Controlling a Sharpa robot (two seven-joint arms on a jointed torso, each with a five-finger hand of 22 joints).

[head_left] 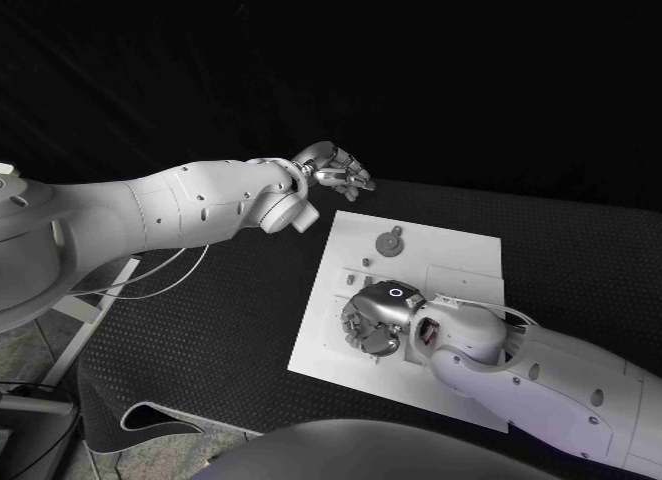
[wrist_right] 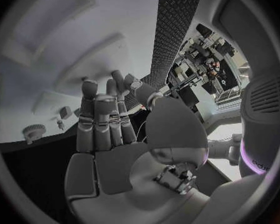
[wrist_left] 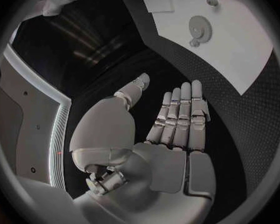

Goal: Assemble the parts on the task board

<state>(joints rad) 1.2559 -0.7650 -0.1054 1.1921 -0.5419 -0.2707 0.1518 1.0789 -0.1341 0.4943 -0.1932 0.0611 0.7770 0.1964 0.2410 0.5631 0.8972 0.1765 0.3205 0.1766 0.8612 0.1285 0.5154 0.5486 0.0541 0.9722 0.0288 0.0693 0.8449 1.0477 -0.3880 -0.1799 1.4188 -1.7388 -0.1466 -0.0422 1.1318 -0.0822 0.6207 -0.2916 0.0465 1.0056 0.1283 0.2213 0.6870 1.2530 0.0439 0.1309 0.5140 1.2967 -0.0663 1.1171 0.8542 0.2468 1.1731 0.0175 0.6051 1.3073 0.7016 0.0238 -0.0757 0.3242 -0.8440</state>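
Observation:
The white task board [head_left: 461, 250] lies in the middle of the black table. A grey gear [head_left: 390, 242] rests on its far part, with small pegs [head_left: 367, 263] just nearer. My right hand [head_left: 377, 318] hovers low over the board's left half, palm toward the plate. In the right wrist view its fingers [wrist_right: 96, 124] are curled in toward the thumb and hold nothing, with the gear [wrist_right: 33, 131] and a peg [wrist_right: 61, 126] beyond them. My left hand [head_left: 331, 166] hangs off the board's far left corner, fingers [wrist_left: 180, 112] straight and empty; the gear [wrist_left: 199, 26] lies ahead of it.
The black mat [head_left: 201, 340] surrounds the board. A raised rectangular panel [head_left: 468, 280] sits on the board's right half. White cables [head_left: 158, 280] trail under my left arm near the table's left edge.

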